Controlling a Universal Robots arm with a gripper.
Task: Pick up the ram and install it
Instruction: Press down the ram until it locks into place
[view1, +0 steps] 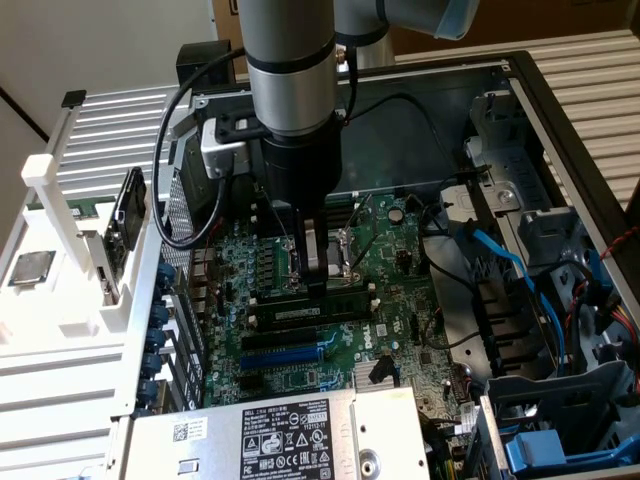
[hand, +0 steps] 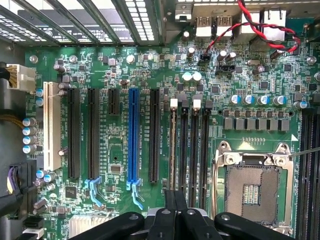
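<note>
Foreground first: saw silver metal box with white stickers (view1: 290, 440). Just beyond, found green printed motherboard (view1: 300, 375) carrying long blue and black slots. Midway across it, spotted long, thin dark-green ram stick with small white label (view1: 305, 307), lying along a black slot. Directly above ram, noted black two-finger gripper (view1: 318, 285), fingers pressed narrowly together, gripping nothing, tips down at ram's top edge. Farther back, made out grey steel case wall (view1: 420, 85). Off at exterior view's left, saw square silver processor chip (view1: 30, 268) on white plastic rack (view1: 60, 330).
</note>
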